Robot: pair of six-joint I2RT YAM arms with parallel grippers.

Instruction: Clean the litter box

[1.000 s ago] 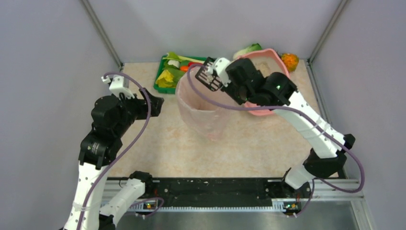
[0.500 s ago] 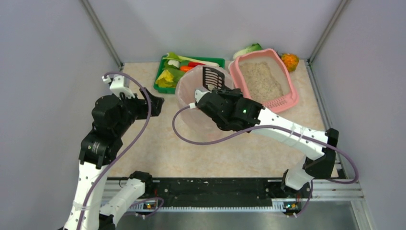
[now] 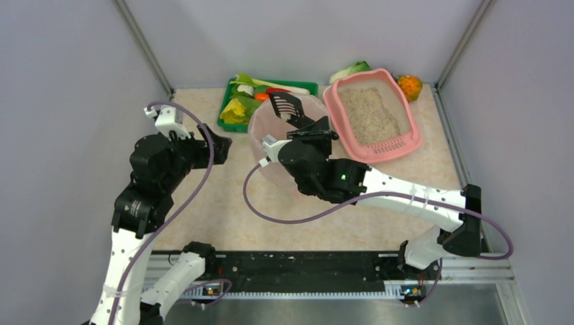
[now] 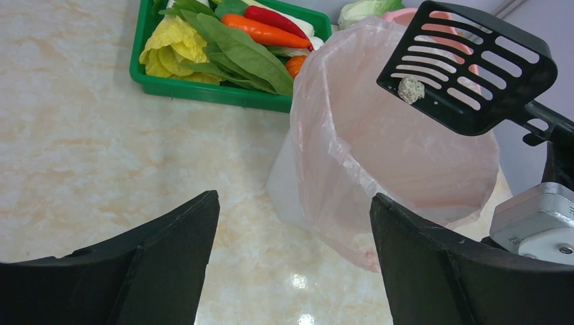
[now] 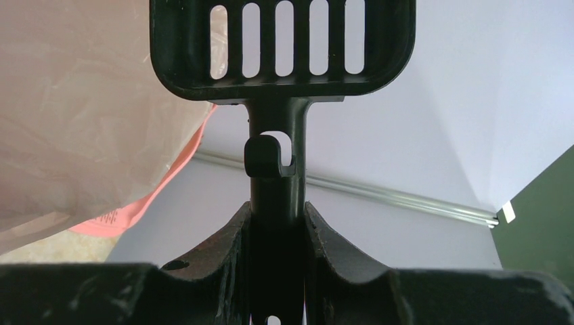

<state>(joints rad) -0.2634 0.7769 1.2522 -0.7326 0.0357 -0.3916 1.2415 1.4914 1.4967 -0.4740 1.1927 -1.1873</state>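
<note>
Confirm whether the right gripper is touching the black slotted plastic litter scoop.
Touching. The right wrist view shows the right gripper closed on the handle of the black slotted plastic litter scoop, both fingers pressed against it with no gap.

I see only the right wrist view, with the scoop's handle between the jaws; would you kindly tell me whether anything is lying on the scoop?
Observer: Yes, the left wrist view shows one small grey clump on the black scoop.
Operator: Thank you; is the scoop over the bin?
Observer: In the top view, its head hangs above the open mouth of the bag-lined bin.
Operator: And the left arm?
Observer: The left gripper is open and empty, to the left of the bin and apart from it.
</note>
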